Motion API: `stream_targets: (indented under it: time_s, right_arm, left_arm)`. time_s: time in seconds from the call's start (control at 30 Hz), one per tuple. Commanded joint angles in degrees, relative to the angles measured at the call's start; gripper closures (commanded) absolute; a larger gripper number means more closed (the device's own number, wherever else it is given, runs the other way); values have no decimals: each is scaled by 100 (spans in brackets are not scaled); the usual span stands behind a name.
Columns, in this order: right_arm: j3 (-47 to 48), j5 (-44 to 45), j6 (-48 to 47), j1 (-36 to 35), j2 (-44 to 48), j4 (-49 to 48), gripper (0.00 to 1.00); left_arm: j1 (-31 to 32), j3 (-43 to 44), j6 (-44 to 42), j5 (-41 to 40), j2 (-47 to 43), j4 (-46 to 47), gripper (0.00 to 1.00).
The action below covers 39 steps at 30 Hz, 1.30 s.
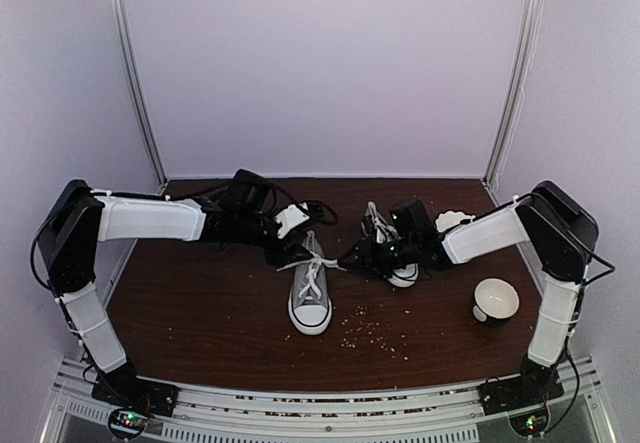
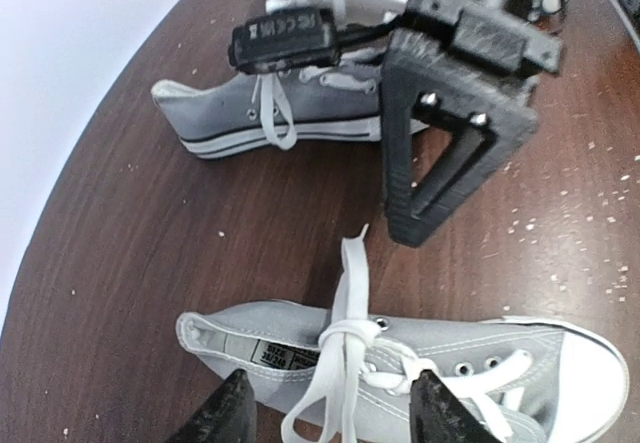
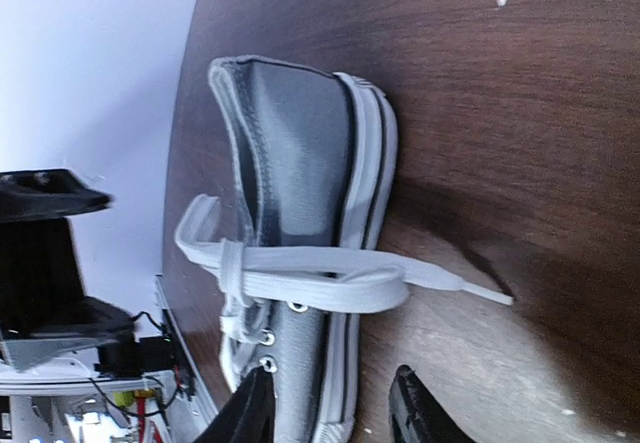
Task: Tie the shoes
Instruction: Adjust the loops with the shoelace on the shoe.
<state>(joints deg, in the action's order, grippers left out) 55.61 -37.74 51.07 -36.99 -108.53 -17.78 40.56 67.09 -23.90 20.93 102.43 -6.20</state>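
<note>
Two grey shoes with white toe caps lie on the dark wooden table point(image 1: 200, 303). The left shoe point(image 1: 310, 293) points its toe toward the front edge of the table, and its white laces point(image 1: 310, 263) are knotted. From the left wrist this shoe point(image 2: 420, 358) lies just below my left gripper point(image 2: 330, 418), which is open, one finger on each side of the lace knot point(image 2: 350, 338). The right shoe point(image 1: 392, 248) is partly hidden under my right gripper point(image 1: 375, 253). Seen from the right wrist, the shoe point(image 3: 300, 133) stands on its sole with a lace loop point(image 3: 320, 283) across it. The right gripper point(image 3: 335, 413) is open beside the shoe.
A white bowl point(image 1: 495, 300) stands at the right, near the right arm. Pale crumbs point(image 1: 375, 328) are scattered in front of the shoes. A small white object point(image 1: 452, 221) lies behind the right gripper. Metal frame posts point(image 1: 135, 73) rise at the back corners.
</note>
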Motion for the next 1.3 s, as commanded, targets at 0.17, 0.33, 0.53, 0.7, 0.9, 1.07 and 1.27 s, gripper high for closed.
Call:
stream_targets:
  time_s: [0.17,0.33,0.53,0.7,0.9,1.07,1.27]
  right_arm:
    - [1494,348,-3058,217,-49,3452,52]
    - [1355,7,-1801,328,-318,2161,47]
    - [1336,-208,-1233,298,-625,1439,39]
    - [1370,-363,-1031,297,-906,1129,39]
    - [1338,-682,-753,294,-1030,783,41]
    - [1232,-856,-447,288,-1099,355,43]
    - [1167,-862,-405,285,-1101,340,43]
  left_arm:
    - [-664,-157,-311,696,-298,-589,66]
    - [-671,-63,-533,222,83,-590,63]
    - [-672,-166,-902,-8,213,-182,59]
    - [-632,40,-988,-115,565,-267,63]
    - [-599,49,-1157,34,620,-196,62]
    - [-536,41,-1275,183,619,-195,56]
    - [-463,84,-1372,248,624,-185,55]
